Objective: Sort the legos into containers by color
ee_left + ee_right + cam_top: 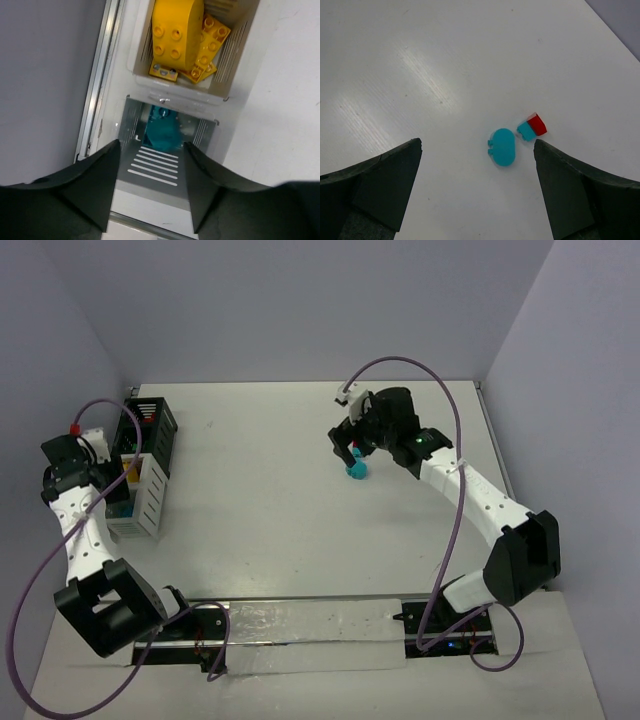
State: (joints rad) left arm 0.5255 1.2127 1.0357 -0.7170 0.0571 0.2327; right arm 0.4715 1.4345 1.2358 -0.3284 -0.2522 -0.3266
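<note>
My left gripper [151, 150] hangs open over a pale slatted container [150, 172], nothing between its fingers. A cyan lego [162, 134], blurred, lies inside that container just past the fingertips. The adjoining white container [142, 60] holds several yellow legos [180, 40]. Seen from above, both stand at the far left [152, 502] with the black container [160, 430] behind them. My right gripper [477, 150] is wide open above the table, over a rounded cyan lego [503, 147] and a small cyan-and-red lego [532, 128]. That cyan piece [356, 472] lies just below the right gripper [348, 450].
The containers stand along the left wall, beside a metal rail [97, 85]. Side walls enclose the table. The arm bases and their cables run along the near edge [300, 625].
</note>
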